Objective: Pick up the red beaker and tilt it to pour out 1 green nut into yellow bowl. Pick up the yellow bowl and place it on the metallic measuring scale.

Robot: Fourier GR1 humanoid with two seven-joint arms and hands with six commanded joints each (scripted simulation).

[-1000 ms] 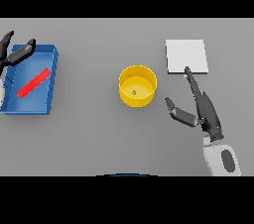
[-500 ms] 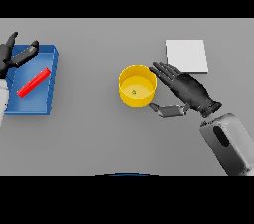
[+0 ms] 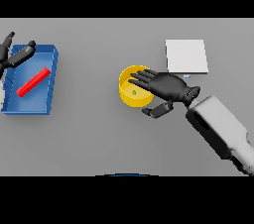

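The yellow bowl (image 3: pixel 127 94) stands mid-table with a small green nut (image 3: pixel 133 92) inside. My right hand (image 3: pixel 167 87) lies open across the bowl's right rim, fingers stretched over its inside and the thumb outside below the wall. The red beaker (image 3: pixel 33 81) lies on its side in the blue tray (image 3: pixel 29 111) at the left. My left hand (image 3: pixel 14 56) hovers open at the tray's upper left corner, apart from the beaker. The metallic scale (image 3: pixel 186 55), a pale square plate, sits up and to the right of the bowl with nothing on it.
The blue tray has raised walls and fills the table's left edge. My right forearm (image 3: pixel 221 129) slants in from the lower right, just below the scale.
My right hand has swung left from beside the scale to the bowl, and its fingers now reach over the rim. The left hand stays by the tray with little movement.
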